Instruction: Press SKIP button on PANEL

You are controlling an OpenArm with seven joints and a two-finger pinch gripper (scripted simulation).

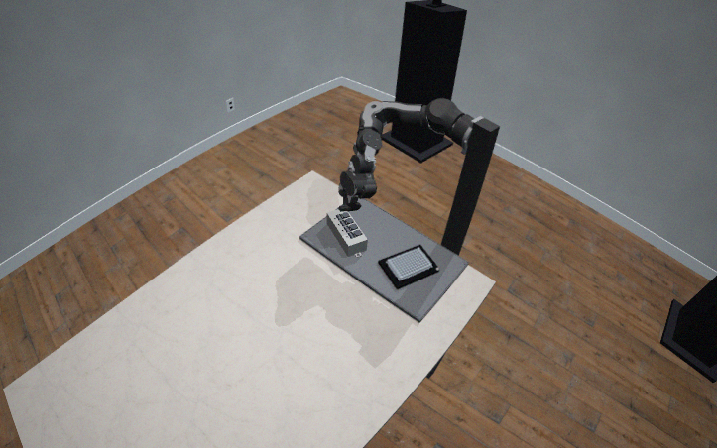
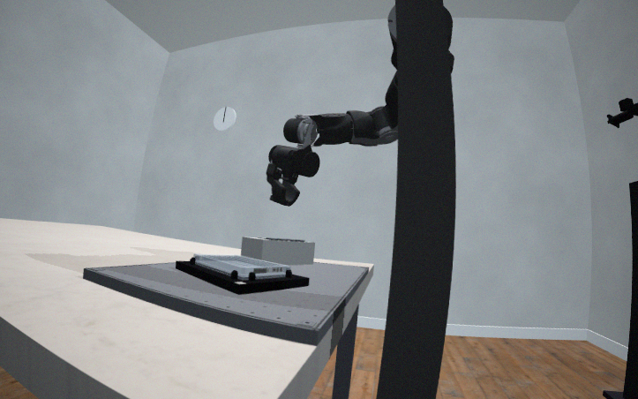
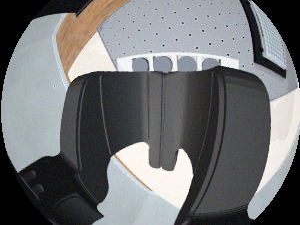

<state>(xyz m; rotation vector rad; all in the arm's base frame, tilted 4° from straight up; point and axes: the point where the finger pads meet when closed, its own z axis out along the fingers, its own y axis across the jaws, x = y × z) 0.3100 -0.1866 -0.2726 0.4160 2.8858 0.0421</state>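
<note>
Hovering high above the PANEL (image 2: 277, 249) at mid-frame in the exterior view, with the gripper (image 2: 282, 198) folded fully closed on nothing, fingers pressed together into one blunt tip, most likely to serve as a poking tool for a single button rather than for grasping. Pointing downward, well apart from the box, so no press yet under way.

Sitting at the centre of the top view, near the upper left end of the grey base plate (image 1: 430, 300), the PANEL showing four dark buttons (image 1: 350, 224) in a row along its top. Peeking out in the wrist view as four grey discs (image 3: 162, 64) just above the closed fingers, which are hiding most of the box. Labels too small to read in any view, so which button is SKIP cannot be told; no lamp visibly glowing, as far as can be judged.

Resting apart from the PANEL, toward the lower right of the base plate in the top view, the 96-well plate M06 (image 1: 409, 263) lying flat in the black plate nest N1 (image 1: 390, 275), out of the line of descent and seemingly safe if the drop stays vertical.

Needing next, by judgement: lining the tip over the correct button before lowering, since a wrong press cannot be undone.
</note>
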